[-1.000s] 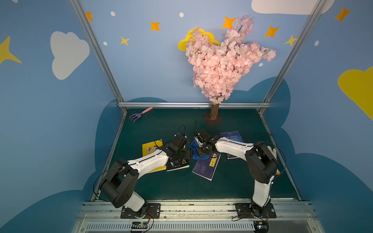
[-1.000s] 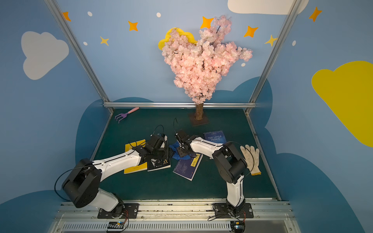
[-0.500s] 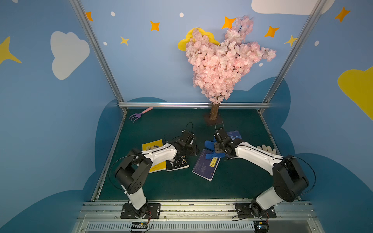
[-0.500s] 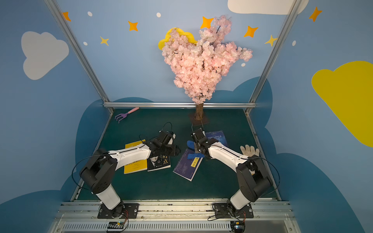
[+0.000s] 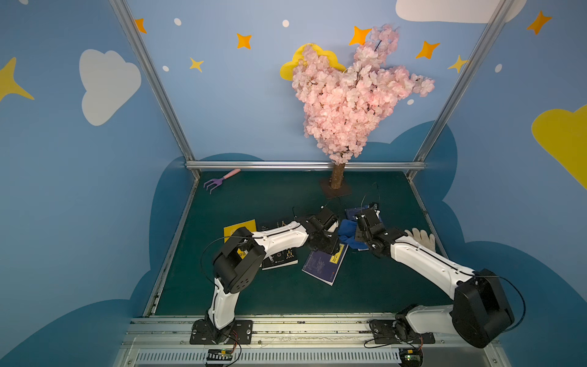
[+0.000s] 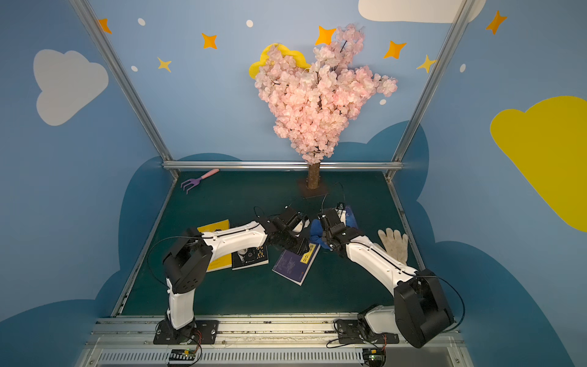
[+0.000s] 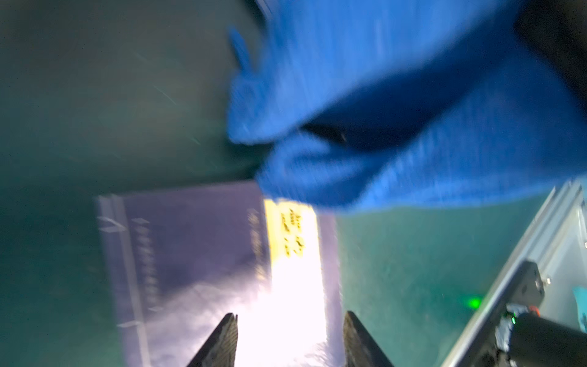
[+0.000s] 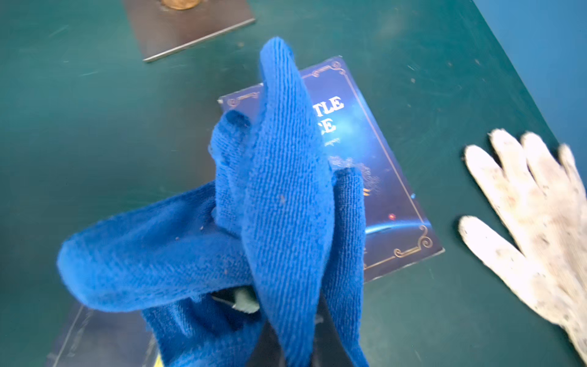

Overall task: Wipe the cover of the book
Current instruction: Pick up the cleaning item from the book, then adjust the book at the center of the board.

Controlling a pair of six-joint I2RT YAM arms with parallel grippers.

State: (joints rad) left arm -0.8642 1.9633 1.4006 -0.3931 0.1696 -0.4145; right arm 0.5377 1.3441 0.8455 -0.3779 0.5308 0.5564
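A purple book (image 5: 322,263) (image 6: 293,265) with a yellow label lies askew on the green mat. My left gripper (image 5: 327,245) (image 6: 297,245) hovers open over its far end. In the left wrist view the gripper (image 7: 290,321) spans the glaring label of the book (image 7: 197,248), with nothing between its fingers. My right gripper (image 5: 357,236) (image 6: 325,238) is shut on a bunched blue cloth (image 5: 347,233) (image 6: 317,233) just right of the left one. In the right wrist view the cloth (image 8: 286,206) hides the jaws. In the left wrist view the cloth (image 7: 397,111) hangs over the book's far edge.
A blue book (image 8: 374,165) (image 5: 353,212) lies under the right wrist, a white glove (image 5: 421,238) (image 8: 533,206) to its right. A black book (image 5: 282,256) and a yellow book (image 5: 239,227) lie under the left arm. The tree base (image 5: 336,187) and a rake (image 5: 219,181) stand at the back.
Both arms have swung right. The left gripper left the black book and reached the purple one, its jaws a little narrower. The right gripper carried the blue cloth rightwards.
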